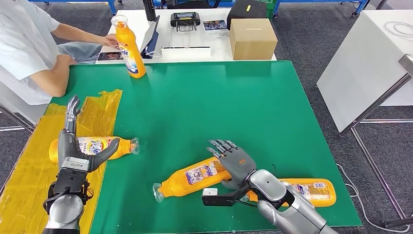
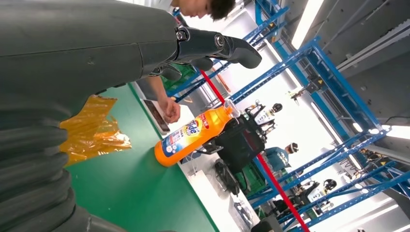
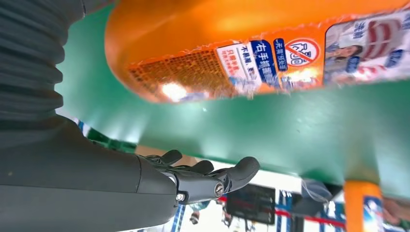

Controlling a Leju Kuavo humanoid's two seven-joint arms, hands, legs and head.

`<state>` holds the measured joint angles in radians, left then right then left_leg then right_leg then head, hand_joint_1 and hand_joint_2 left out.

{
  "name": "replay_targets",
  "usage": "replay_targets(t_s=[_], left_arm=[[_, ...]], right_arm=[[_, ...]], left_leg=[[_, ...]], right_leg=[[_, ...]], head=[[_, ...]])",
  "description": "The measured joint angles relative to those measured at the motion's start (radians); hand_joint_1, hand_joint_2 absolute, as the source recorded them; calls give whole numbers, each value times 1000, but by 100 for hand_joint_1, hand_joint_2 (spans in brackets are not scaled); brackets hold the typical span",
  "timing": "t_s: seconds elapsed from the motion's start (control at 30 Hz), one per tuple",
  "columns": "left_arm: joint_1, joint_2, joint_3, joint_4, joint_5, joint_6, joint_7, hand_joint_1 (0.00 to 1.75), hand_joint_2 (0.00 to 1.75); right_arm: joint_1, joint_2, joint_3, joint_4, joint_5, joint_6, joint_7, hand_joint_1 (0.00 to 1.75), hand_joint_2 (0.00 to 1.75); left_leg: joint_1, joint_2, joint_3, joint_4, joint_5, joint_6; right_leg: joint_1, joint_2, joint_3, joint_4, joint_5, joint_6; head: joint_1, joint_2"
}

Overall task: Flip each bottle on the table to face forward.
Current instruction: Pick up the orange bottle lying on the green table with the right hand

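Three orange bottles lie on the green table (image 1: 219,102), and another orange bottle (image 1: 130,48) (image 2: 193,135) stands upright at the back left. The left bottle (image 1: 95,146) lies on a yellow plastic sheet (image 1: 29,161), cap to the right. My left hand (image 1: 73,153) (image 2: 96,53) is over it, fingers stretched out, thumb across its label, nothing gripped. The middle bottle (image 1: 192,176) (image 3: 241,48) lies slanted, cap toward the near left. Spread over its base end is my right hand (image 1: 236,163) (image 3: 121,183), holding nothing. My right forearm hides part of the right bottle (image 1: 314,191).
A person (image 1: 29,48) sits at the back left, one hand (image 1: 109,41) (image 2: 170,110) beside the upright bottle. Behind the green table, a white table (image 1: 195,54) carries a cardboard box (image 1: 252,38) and a black device (image 1: 185,20). Another white table (image 1: 370,63) stands to the right.
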<state>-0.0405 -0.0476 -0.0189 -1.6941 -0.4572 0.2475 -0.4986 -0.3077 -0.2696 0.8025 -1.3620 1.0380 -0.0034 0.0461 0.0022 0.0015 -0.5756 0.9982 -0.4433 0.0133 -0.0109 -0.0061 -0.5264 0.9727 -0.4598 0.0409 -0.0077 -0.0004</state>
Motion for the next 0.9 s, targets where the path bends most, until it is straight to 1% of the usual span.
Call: replay_targets(t_s=[0.13, 0.33, 0.5, 0.63, 0.83, 0.87, 0.9], left_arm=[[-5, -2, -2, 0, 7, -5, 1, 0, 175], [-33, -3, -21, 15, 19, -16, 3, 0, 175], [-40, -5, -26, 21, 19, -16, 3, 0, 175], [-57, -9, -43, 39, 26, -18, 6, 0, 175], [-73, -9, -56, 57, 33, -18, 11, 0, 175], [-74, -9, -58, 59, 33, -18, 11, 0, 175], [-75, -9, -59, 60, 34, -18, 11, 0, 175]], right_arm=[[-5, 30, -15, 66, -4, 10, 1, 0, 175], [-39, 94, -19, 181, -11, 26, -18, 0, 175], [-50, 110, -18, 204, -11, 27, -20, 0, 175], [-92, 159, -16, 281, -9, 27, -23, 0, 175], [-129, 203, -9, 355, -2, 17, -23, 0, 175], [-133, 207, -8, 363, -2, 16, -23, 1, 175], [-137, 211, -7, 369, -1, 15, -23, 6, 175]], left_leg=[[0, 0, 0, 0, 0, 0], [0, 0, 0, 0, 0, 0], [0, 0, 0, 0, 0, 0], [0, 0, 0, 0, 0, 0], [0, 0, 2, 0, 0, 0], [0, 0, 2, 0, 0, 0], [0, 0, 2, 0, 0, 0]], right_leg=[[0, 0, 0, 0, 0, 0], [0, 0, 0, 0, 0, 0], [0, 0, 0, 0, 0, 0], [0, 0, 0, 0, 0, 0], [0, 1, 1, 0, 0, 0], [0, 1, 1, 0, 0, 0], [0, 1, 1, 0, 0, 0]], head=[[0, 0], [0, 0], [0, 0], [0, 0], [0, 0], [0, 0], [0, 0]])
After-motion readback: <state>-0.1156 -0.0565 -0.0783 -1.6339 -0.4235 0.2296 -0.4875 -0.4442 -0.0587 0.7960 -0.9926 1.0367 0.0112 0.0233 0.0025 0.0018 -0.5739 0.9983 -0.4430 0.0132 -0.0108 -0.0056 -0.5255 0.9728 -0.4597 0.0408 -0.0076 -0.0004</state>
